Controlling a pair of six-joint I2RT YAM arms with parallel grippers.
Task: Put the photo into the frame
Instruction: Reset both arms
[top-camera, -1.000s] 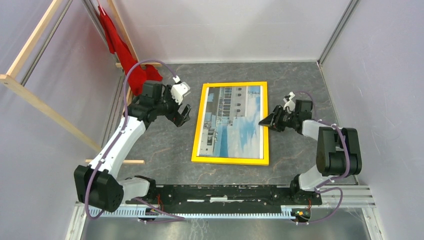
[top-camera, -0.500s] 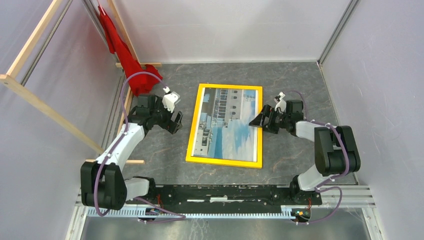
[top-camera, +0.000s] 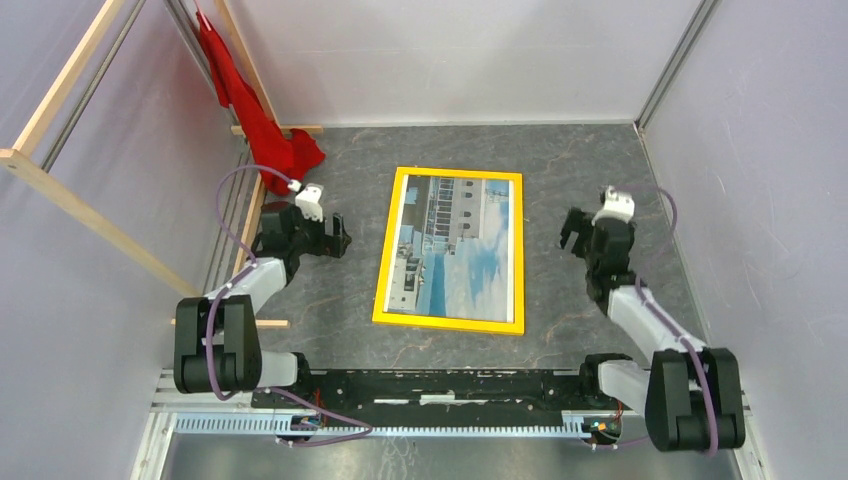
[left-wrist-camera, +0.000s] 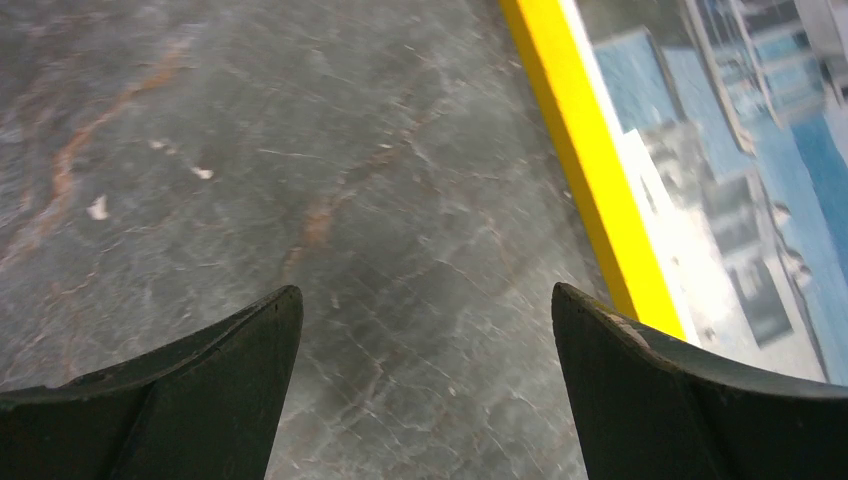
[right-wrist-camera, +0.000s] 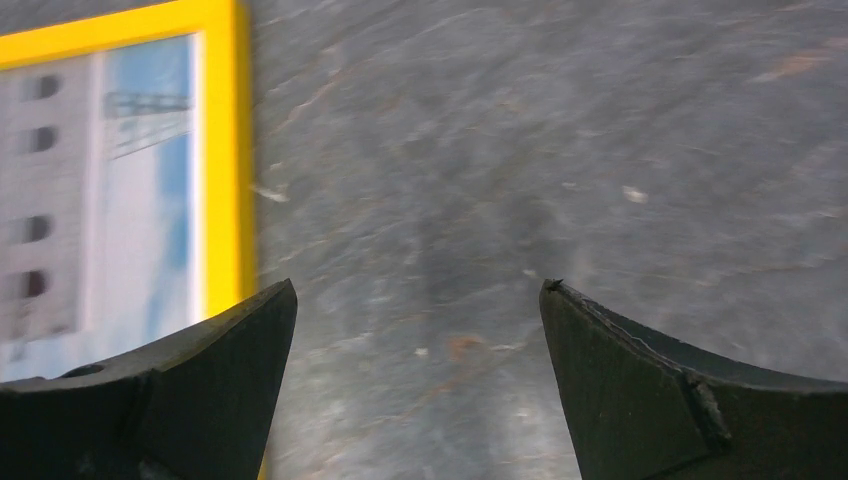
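Top external: photo (top-camera: 455, 250) lies inside frame (top-camera: 386, 250) on bench (top-camera: 570, 160); task looks done. My left jaws, right jaws spread, empty.

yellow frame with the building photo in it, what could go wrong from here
The thin bright yellow rectangular frame lies face up, so its back is hidden: if unfastened, the paper print of a building might slip out when lifted. The open left gripper hovers near the frame's left edge; a careless arm move could nudge it.

I'm seeing a grey marbled bench (top-camera: 600, 170) boxed in by pale walls (top-camera: 450, 60), wooden rail (top-camera: 100, 226) and red cloth (top-camera: 243, 100) hanging at left.
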